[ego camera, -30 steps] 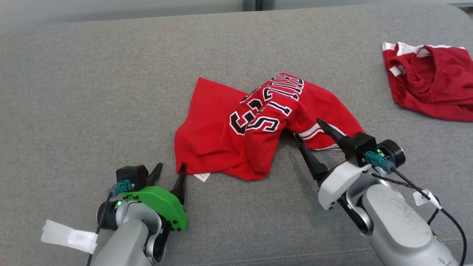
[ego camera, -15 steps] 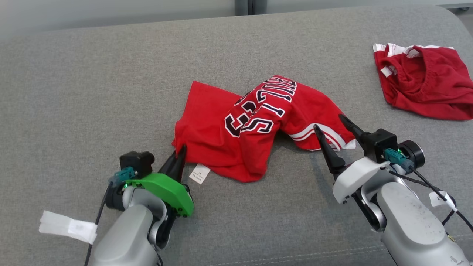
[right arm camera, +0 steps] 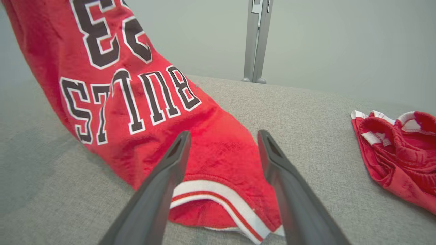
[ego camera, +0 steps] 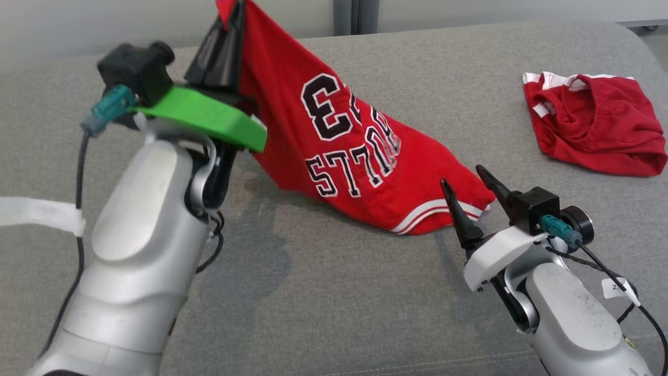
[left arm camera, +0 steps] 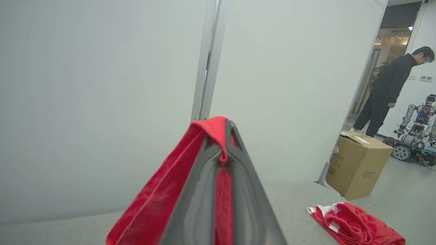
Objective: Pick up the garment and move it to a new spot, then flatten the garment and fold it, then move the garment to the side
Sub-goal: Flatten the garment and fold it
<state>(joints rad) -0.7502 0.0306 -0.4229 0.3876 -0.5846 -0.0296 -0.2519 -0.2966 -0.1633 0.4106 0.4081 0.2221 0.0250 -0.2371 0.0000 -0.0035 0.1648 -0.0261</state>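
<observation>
Where the left gripper (ego camera: 232, 18) clamps a corner of the red jersey (ego camera: 334, 146) at 11 o'clock, the head view's top edge crops its fingertips. The jersey's long axis slants from there down to its striped hem on the grey couch (ego camera: 365, 292) toward 4 o'clock, beside the right gripper (ego camera: 462, 178), spread wide, empty.

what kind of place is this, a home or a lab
Probably a robotics lab, not a home: bare partition walls, a cardboard box on the floor, and another wheeled robot past the doorway. The red jersey trails onto a grey padded surface.
</observation>
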